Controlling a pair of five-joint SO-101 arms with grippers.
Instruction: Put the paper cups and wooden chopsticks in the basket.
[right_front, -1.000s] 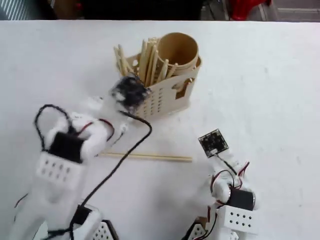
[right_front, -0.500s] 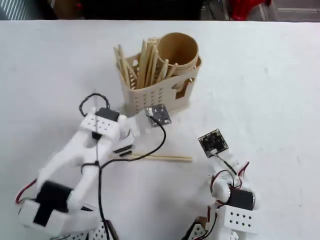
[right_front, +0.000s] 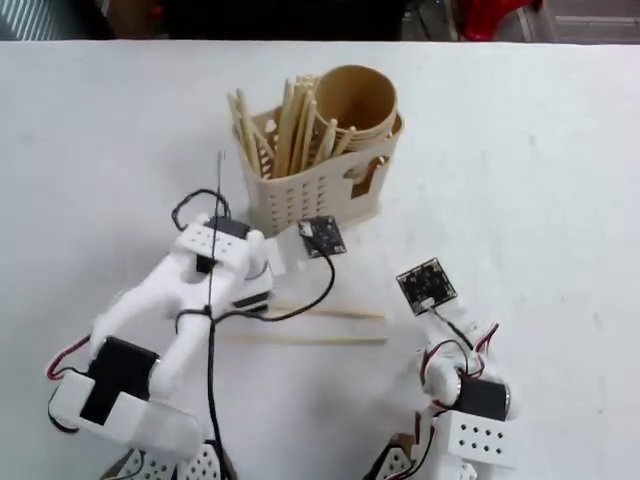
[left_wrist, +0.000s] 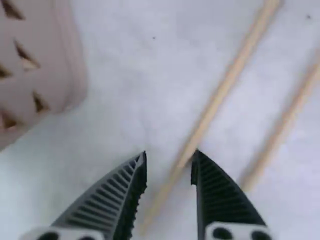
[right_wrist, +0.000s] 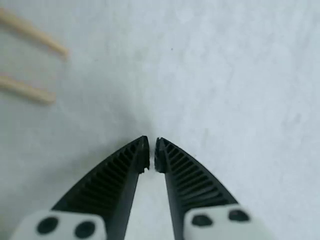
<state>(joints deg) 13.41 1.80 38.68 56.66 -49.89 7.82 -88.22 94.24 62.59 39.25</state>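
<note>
The right tool (right_wrist: 152, 150) hangs low over the bare bench (right_wrist: 240, 65), its jaws pressed almost tip to tip with nothing between them; the ends of the loose chopsticks (right_wrist: 30, 31) lie well off to one side of it; farther out, the left tool (left_wrist: 168, 160) is narrowly parted and straddles one chopstick (left_wrist: 227, 85), which runs between its fingertips; the second chopstick (left_wrist: 285, 125) lies just beside it, roughly parallel, outside the jaws; beyond stands the basket (right_front: 330, 195), one corner near the left tool, holding a bundle (right_front: 285, 120) of upright sticks and nested cups (right_front: 357, 95).
</note>
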